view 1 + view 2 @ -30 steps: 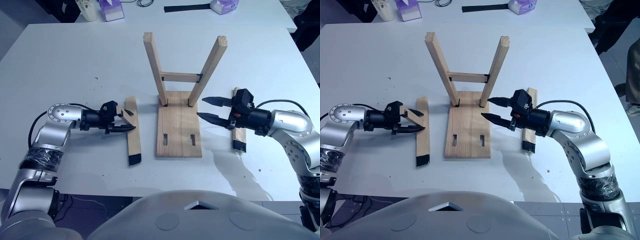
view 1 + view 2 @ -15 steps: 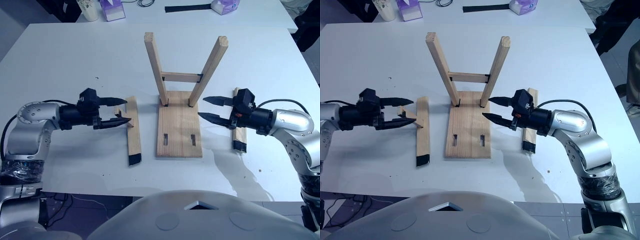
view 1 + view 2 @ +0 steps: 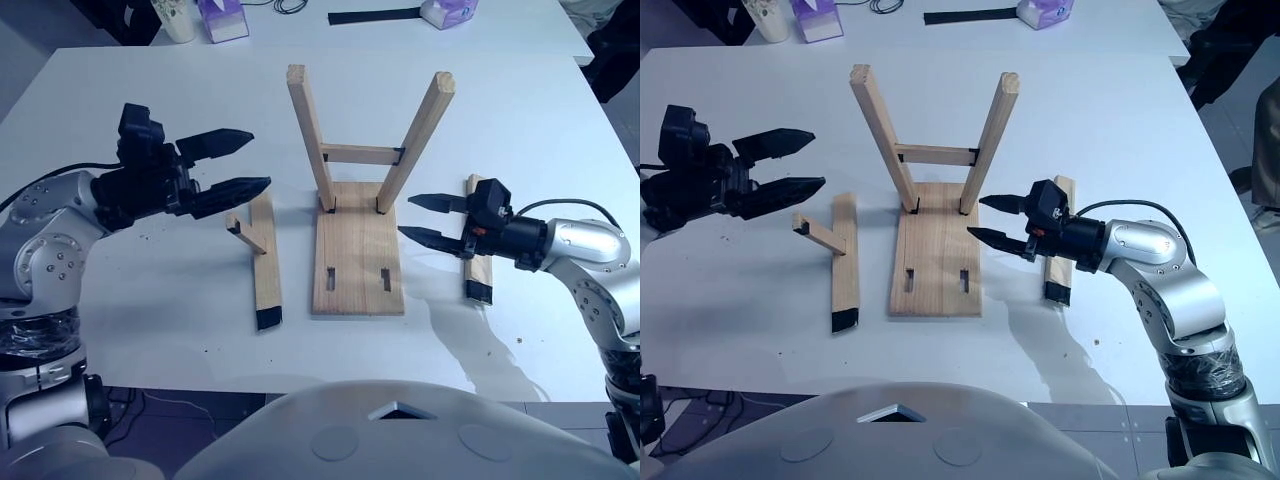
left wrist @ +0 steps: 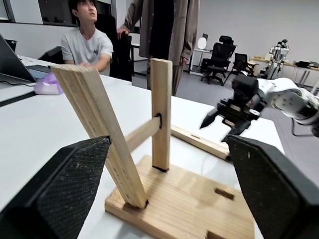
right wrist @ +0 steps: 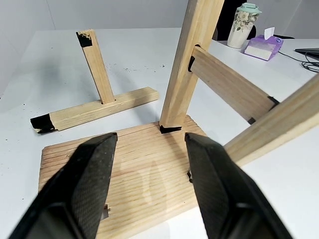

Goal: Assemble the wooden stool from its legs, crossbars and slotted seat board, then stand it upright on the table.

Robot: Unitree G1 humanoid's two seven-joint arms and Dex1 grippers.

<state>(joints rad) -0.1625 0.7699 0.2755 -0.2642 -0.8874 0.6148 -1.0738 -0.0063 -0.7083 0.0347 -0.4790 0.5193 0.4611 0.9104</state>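
Half done: leg pair [image 3: 360,154] stood in seat [image 3: 358,285]; left leg [image 3: 265,265] and right leg [image 3: 479,280] lay loose on desk [image 3: 180,290]; left tool [image 3: 258,160] and right tool [image 3: 406,214] were spread, empty.

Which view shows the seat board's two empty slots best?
Left eye view: both empty slots lie uncovered, seen from above, on the seat board. Right eye view matches. Left wrist view catches them obliquely, one cut off. In the right wrist view, fingers of the right gripper mostly cover them.

You've got bright, even overhead light; white table [image 3: 520,130] reflects it, w/ soft faint shadows just right of seat board [image 3: 358,255].
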